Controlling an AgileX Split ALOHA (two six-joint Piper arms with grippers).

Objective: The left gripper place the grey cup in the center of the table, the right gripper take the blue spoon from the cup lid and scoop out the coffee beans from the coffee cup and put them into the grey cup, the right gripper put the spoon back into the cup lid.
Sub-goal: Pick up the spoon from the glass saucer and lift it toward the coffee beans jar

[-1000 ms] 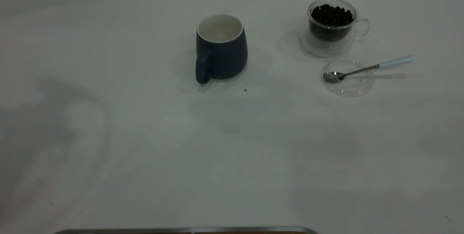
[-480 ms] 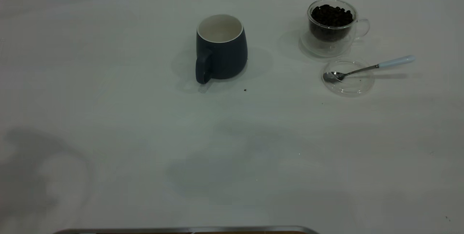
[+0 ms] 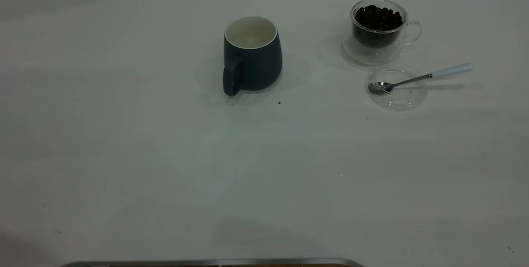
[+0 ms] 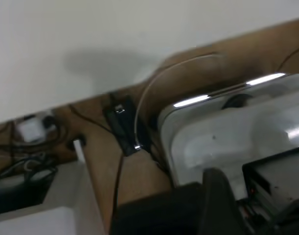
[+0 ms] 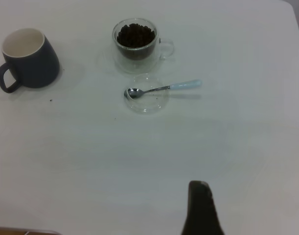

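The grey cup (image 3: 253,58) stands upright and empty at the table's (image 3: 165,155) far middle, its handle toward the near edge. To its right the glass coffee cup (image 3: 378,35) holds the coffee beans (image 3: 378,17). Just nearer lies the clear cup lid (image 3: 403,96) with the blue spoon (image 3: 413,79) resting in it, bowl in the lid, pale handle pointing right. The right gripper (image 5: 200,198) hangs well back from the spoon (image 5: 161,88), lid (image 5: 151,104), coffee cup (image 5: 137,46) and grey cup (image 5: 29,61). The left gripper (image 4: 218,196) is off the table. Neither gripper appears in the exterior view.
A tiny dark speck (image 3: 279,103) lies near the grey cup. A metal edge (image 3: 206,263) runs along the table's near side. The left wrist view looks past the table at cables (image 4: 122,127), a white casing (image 4: 227,132) and brown flooring.
The arm shadow on the table's left side has slid toward the near left corner and gone. The cups, lid and spoon have not moved.
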